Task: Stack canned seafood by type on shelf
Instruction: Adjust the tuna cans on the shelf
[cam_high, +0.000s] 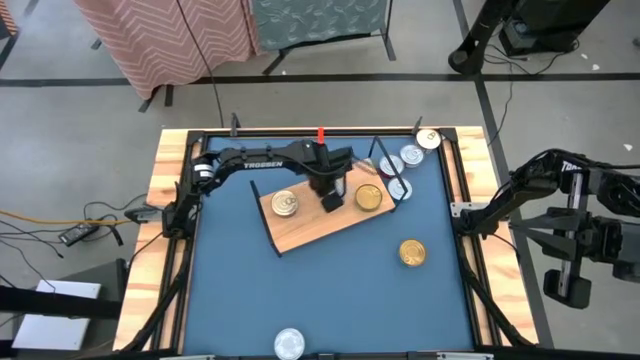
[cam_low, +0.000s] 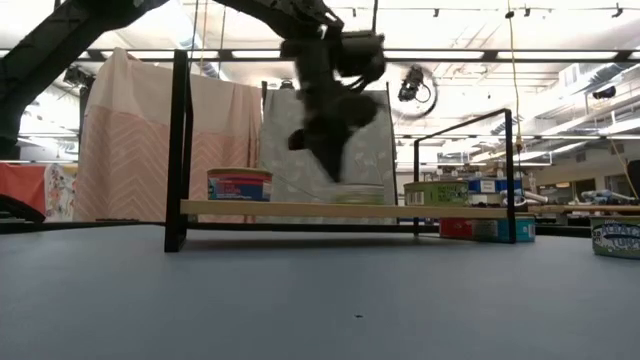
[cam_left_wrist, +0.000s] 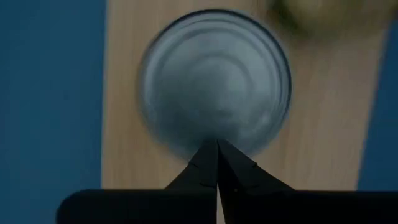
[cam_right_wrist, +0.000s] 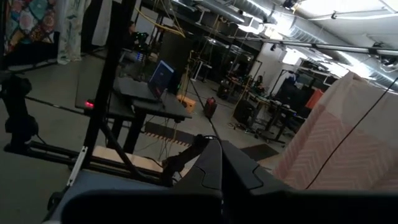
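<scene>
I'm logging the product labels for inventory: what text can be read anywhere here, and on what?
"TROSSEN": white lettering on the left arm, high view, only roughly readable.
Lettering on the right arm: cut off, unreadable.
Red-and-blue label on the can on the shelf, low view: blurred, unreadable.
Labels on the cans beyond the shelf: too small to read.
Can lids: no readable text.

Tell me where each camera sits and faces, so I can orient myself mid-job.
High view: overhead, straight down on the blue table; both arms show, the left pincer shut over the shelf.
Low view: table height, level across; the left arm hangs above the shelf.
Left wrist view: down past its shut fingers at a silver can on the shelf, also seen from overhead.
Right wrist view: faces the room; its shut pincer shows.
</scene>
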